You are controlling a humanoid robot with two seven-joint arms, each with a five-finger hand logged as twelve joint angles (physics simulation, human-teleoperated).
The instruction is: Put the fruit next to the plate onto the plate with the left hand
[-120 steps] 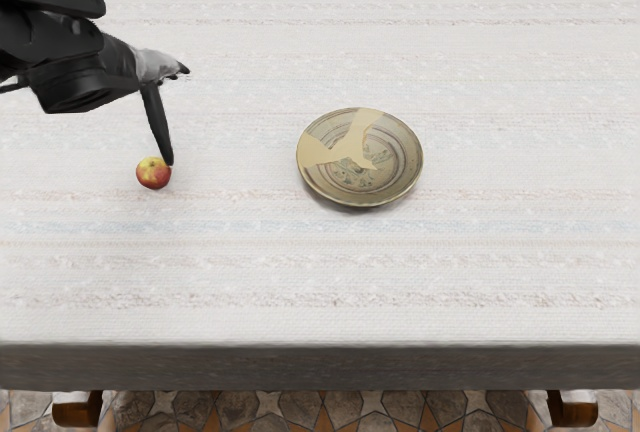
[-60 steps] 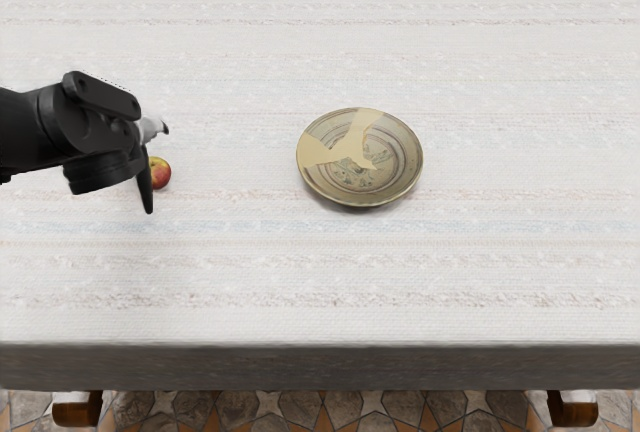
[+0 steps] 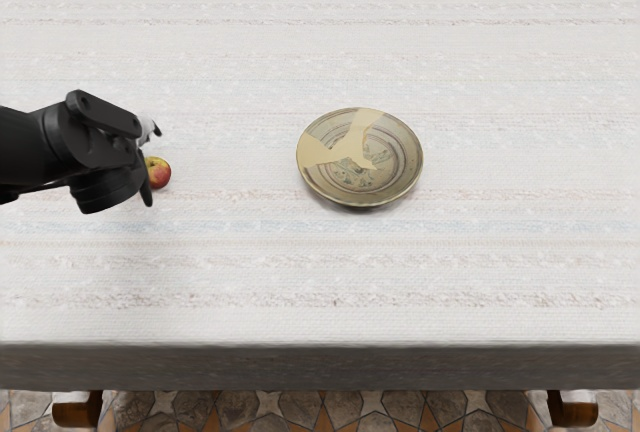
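**Left hand against apple; fruit not on plate**

The left hand (image 3: 108, 164) is seen low over the table (image 3: 480, 272), near its left side, w/ the black forearm (image 3: 30, 144) entering from the picture's left edge. The hand is set directly against the apple (image 3: 160, 172). The fruit's left part is covered by the dark bulk of the hand, and only its right side, red w/ a yellowish patch, is shown.

Whether the hand is open, closed or gripping the apple cannot be told, since the contact side is hidden by the hand itself. The apple appears to lie on the pale, faintly striped table surface, approx. level w/ the lower half of the hand.

The plate (image 3: 360, 157) is found approx. at the table's centre, to the right of the apple and well apart from it. It is round and flat on the surface, glazed olive-brown w/ a lighter tan patch across its upper left part and a darker pattern in the middle. The apple is not on the plate; a wide strip of bare surface is seen between them.

Below the table's front edge, patterned floor tiles (image 3: 320, 412) are shown, w/ a wooden piece at each bottom corner; what these belong to cannot be told.
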